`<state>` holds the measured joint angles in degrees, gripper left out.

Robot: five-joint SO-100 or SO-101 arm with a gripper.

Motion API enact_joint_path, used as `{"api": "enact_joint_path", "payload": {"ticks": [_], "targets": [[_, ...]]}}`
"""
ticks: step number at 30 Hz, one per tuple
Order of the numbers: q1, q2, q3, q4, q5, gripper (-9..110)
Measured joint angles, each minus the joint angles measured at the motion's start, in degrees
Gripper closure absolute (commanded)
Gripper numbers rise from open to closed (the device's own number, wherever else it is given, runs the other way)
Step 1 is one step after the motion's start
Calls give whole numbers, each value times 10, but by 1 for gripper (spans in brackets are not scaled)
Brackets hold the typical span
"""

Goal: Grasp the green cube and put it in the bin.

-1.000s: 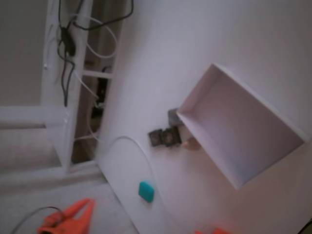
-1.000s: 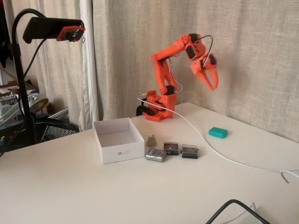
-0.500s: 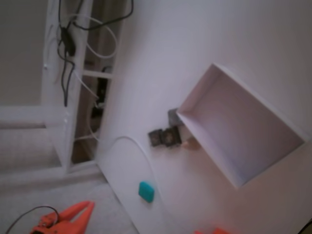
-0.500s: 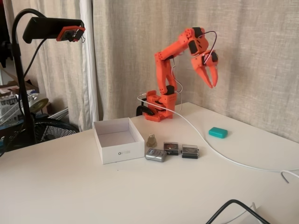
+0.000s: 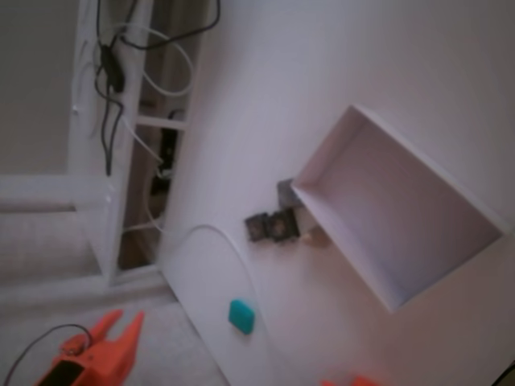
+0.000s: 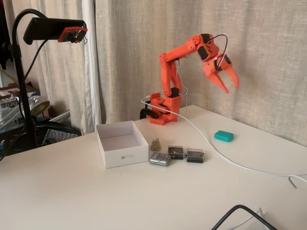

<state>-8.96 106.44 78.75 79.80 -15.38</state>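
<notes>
On the white table [image 6: 96, 191], in a fixed view from the side, the green cube [image 6: 223, 136] is lying flat near the right edge, well apart from the bin [image 6: 121, 143], which is sitting open-topped toward the left with nothing showing on its pale floor. The orange arm [image 6: 169, 72] is rising from its base at the back of the table, bending over to the right, and the gripper [image 6: 231, 87] is hanging high in the air above the cube, its two pointed fingers spread apart and holding nothing. A white cable [image 6: 211, 143] is running from the arm's base across the table, passing between the cube and a row of small dark grey gadgets [image 6: 186, 154] that are resting just beside the bin's front corner, along with a silvery piece [image 6: 159, 159] and a small tan cone [image 6: 155, 143]. In a fixed view from above, tilted and blurred, the cube [image 5: 241, 315] is showing as a teal patch low in the middle, the bin [image 5: 483, 215] is filling the right side, and the gripper [image 5: 117, 323] is entering from the lower left corner with its orange tips parted, off to the left of the cube and not touching it. The gadgets [image 5: 272, 227] are sitting a little way off the bin.
</notes>
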Motion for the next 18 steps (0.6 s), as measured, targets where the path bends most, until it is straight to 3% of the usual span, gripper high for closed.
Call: {"api": "enact_joint_path", "payload": {"ticks": [7,8,11,14,18], "targets": [[14,0,23,25,-3,77],[14,0,23,25,-3,72],[17,0,23,25,-3,44],[16,0,23,45,-4,30],[15,0,25,90,-7,22]]}}
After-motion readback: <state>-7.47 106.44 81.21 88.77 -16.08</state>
